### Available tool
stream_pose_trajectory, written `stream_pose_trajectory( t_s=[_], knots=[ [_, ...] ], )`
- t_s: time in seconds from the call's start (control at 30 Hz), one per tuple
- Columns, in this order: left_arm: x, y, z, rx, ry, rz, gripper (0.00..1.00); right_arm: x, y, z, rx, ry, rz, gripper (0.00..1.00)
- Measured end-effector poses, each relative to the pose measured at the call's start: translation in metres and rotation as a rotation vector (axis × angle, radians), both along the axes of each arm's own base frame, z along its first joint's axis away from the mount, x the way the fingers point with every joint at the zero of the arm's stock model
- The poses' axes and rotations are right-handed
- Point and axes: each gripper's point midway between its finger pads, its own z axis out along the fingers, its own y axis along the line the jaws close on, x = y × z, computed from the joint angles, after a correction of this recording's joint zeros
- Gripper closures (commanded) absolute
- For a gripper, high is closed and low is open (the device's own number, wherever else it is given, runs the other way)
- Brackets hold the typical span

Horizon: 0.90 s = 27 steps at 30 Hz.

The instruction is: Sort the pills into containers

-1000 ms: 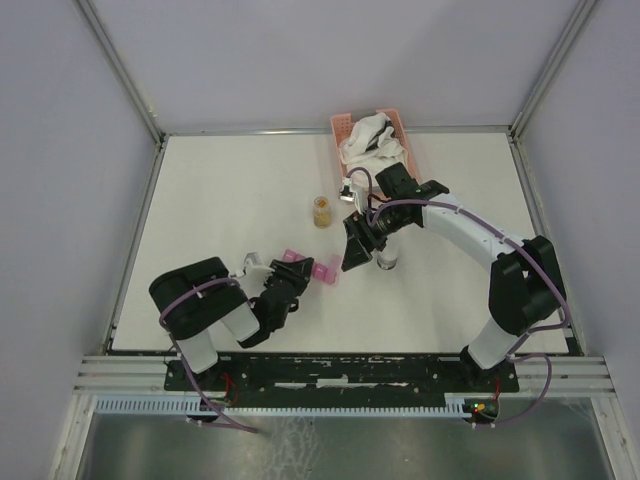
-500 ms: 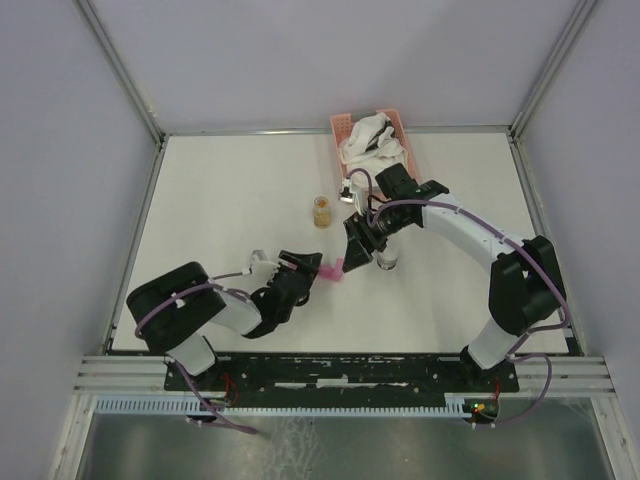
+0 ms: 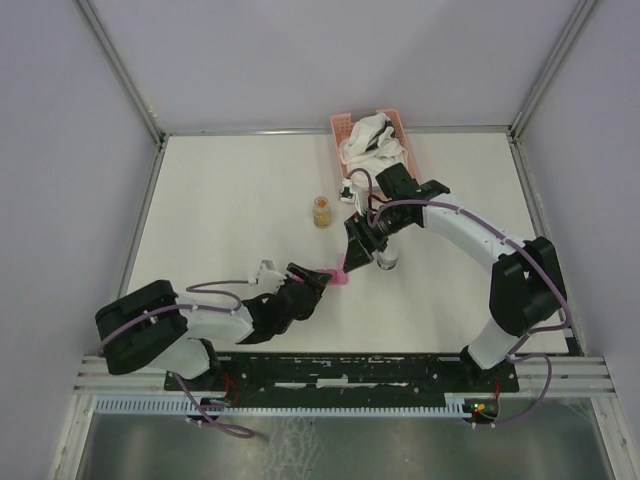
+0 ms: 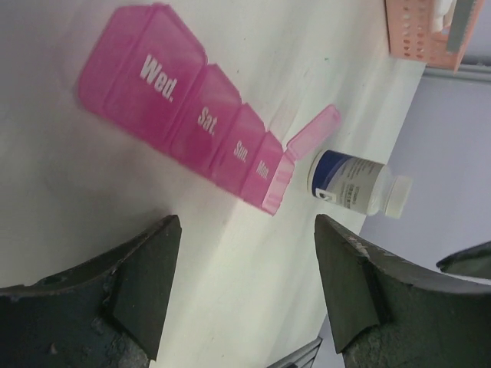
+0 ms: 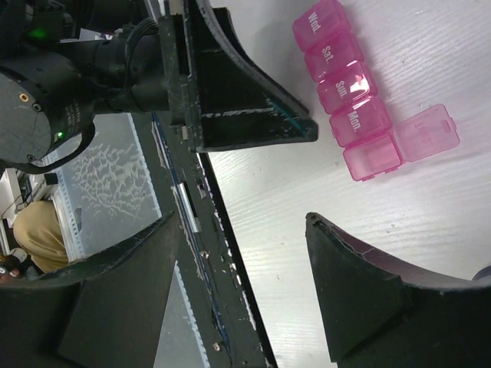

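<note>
The containers, a magenta pill-box strip (image 4: 192, 123) with day labels, lie flat on the white table, the end compartment's lid (image 4: 313, 132) flipped up. My left gripper (image 4: 245, 291) is open just short of the strip, nothing between its fingers. In the top view only the strip's right end (image 3: 336, 273) shows past the left gripper (image 3: 308, 283). My right gripper (image 3: 355, 250) hangs open just above and right of it. The right wrist view shows the strip (image 5: 349, 100) beyond the open right gripper (image 5: 242, 284). No loose pills show.
A white bottle with a blue label (image 4: 357, 184) stands just beyond the strip's open end, under the right wrist (image 3: 387, 262). A small amber bottle (image 3: 322, 211) stands farther back. The pink lattice basket with white cloths (image 3: 345, 128) sits at the table's far edge.
The left gripper went from shut on the strip to open and let it go. The left arm stretched rightward, and the strip ended nearer the right gripper. The right arm stayed put.
</note>
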Motion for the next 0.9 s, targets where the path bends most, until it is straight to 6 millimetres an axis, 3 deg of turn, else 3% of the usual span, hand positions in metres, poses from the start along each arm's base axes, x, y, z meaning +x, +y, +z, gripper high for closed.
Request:
stream_pose_trajectory(
  t_s=[0.17,0.27,0.37,0.53,0.63,0.73,0.9],
  knots=[
    [-0.016,0.007,0.018,0.071,-0.03,-0.077,0.25,0.0,-0.001,0.005,0.007,-0.024,0.011,0.24],
    [-0.016,0.007,0.043,0.153,-0.159,-0.175,0.23,-0.002,-0.004,0.012,0.011,-0.06,0.025,0.25],
    [-0.018,-0.001,0.071,0.244,-0.335,-0.328,0.16,-0.003,-0.011,0.026,0.027,-0.12,0.041,0.24],
    [-0.02,-0.018,0.123,0.333,-0.657,-0.508,0.13,0.006,-0.041,0.07,0.093,-0.29,-0.008,0.22],
    [-0.02,-0.026,0.137,0.375,-0.779,-0.562,0.06,0.02,-0.064,0.085,0.086,-0.38,-0.085,0.21],
    [-0.02,-0.03,0.134,0.433,-0.833,-0.606,0.01,0.044,-0.088,0.077,-0.022,-0.45,-0.173,0.18],
    [-0.017,-0.024,0.125,0.479,-0.806,-0.608,0.01,0.071,-0.114,0.033,-0.242,-0.437,-0.228,0.1]
  ],
)
